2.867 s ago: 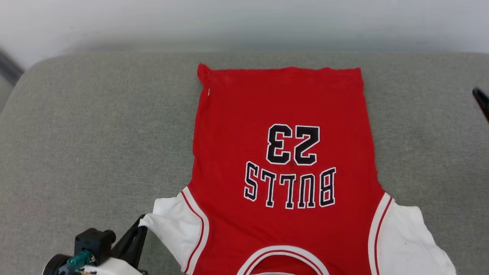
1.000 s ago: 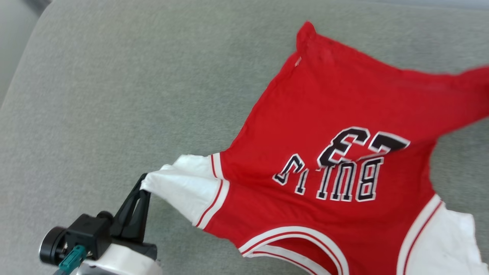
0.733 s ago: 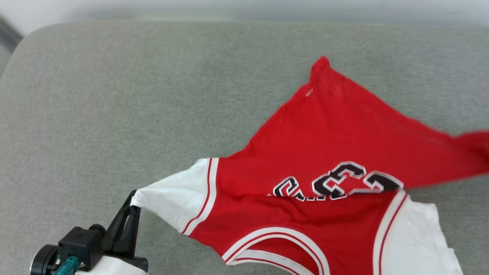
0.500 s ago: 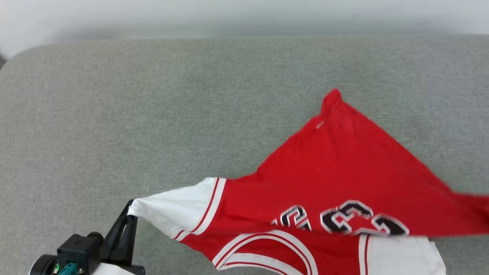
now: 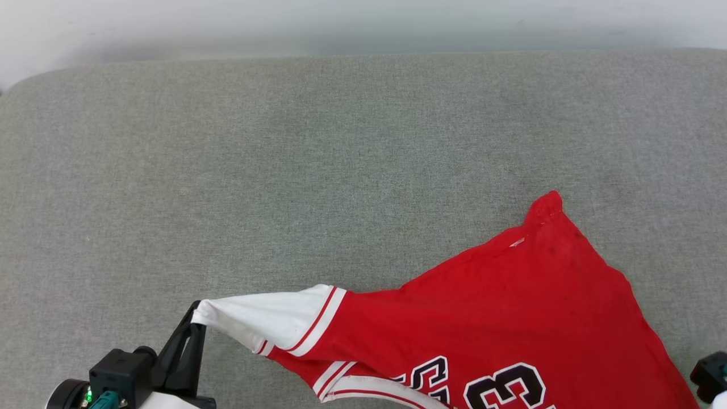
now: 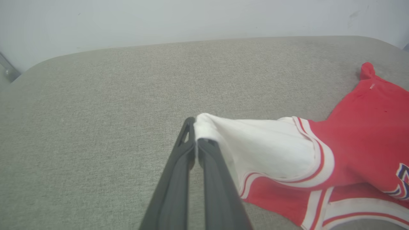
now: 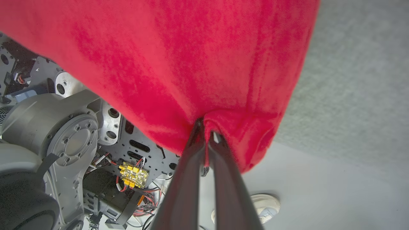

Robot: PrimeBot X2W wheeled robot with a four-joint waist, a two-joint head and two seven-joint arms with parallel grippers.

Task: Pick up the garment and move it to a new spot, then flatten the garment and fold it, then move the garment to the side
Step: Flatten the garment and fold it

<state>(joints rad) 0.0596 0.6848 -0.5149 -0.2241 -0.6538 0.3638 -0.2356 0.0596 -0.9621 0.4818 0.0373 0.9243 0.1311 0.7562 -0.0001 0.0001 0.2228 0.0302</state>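
1. Left gripper (image 5: 196, 311) sits at 7 o'clock in the head view. It is pinched tight on the tip of the white sleeve (image 5: 267, 318), and it has kept that same pinch the whole time.
2. Right gripper (image 7: 207, 129) is clamped on a bunched bit of red cloth. In the right wrist view the cloth hangs over it like a tent, with the robot's base (image 7: 64, 134) underneath.
3. A few seconds ago the jersey (image 5: 511, 318) lay flat on the grey cushion (image 5: 284, 170). Its bottom edge was far away at 12 o'clock, and all the letters and numbers were showing.
4. Now the red part is pulled back toward the robot. The jersey sits low at 5 o'clock in the head view.
5. One bottom corner (image 5: 548, 204) pokes out at 3 o'clock and seems to rest on the cushion. Just the tops of the black numbers (image 5: 505, 392) peek in at 5 o'clock.
6. The head camera has turned too, so some of this shift is the camera and not the cloth.
7. I think this is the pick-up-and-move step, with both ends now held.
8. The jersey is not flat any more, so it will likely need smoothing out again once it lands in its new spot.
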